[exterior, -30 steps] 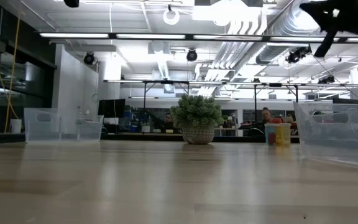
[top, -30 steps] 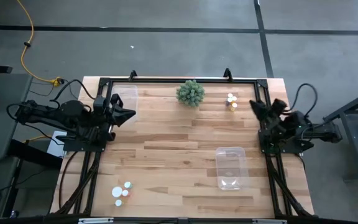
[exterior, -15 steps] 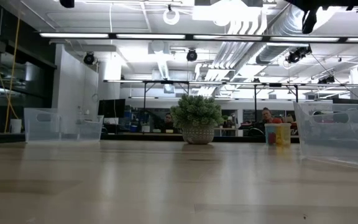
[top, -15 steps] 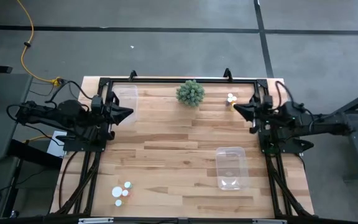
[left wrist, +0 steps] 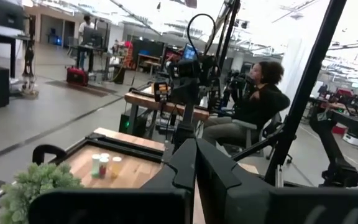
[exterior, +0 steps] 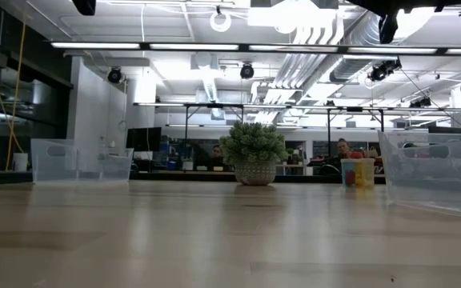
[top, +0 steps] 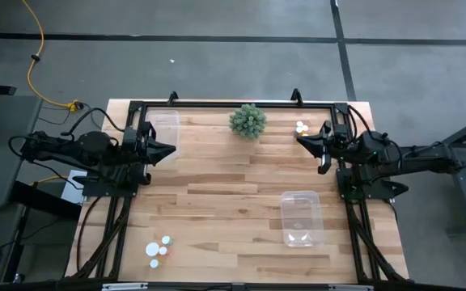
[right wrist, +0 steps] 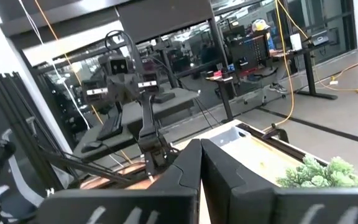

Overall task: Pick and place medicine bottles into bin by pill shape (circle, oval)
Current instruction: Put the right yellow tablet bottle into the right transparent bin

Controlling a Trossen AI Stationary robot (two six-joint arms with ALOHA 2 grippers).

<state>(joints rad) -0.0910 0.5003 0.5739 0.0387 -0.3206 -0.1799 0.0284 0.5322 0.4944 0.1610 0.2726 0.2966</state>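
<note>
Table pale wood planks, smooth; bin clear glossy plastic.

Bare table lies open between my two closed grippers. Beside my right gripper stand bottles, then the plant. A clear bin sits just beyond my left gripper.

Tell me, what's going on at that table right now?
Both arms' fingers shut, empty: left gripper by one clear bin, right gripper beside four medicine bottles. Second cluster untouched. Plant nearby, not blocking.
</note>
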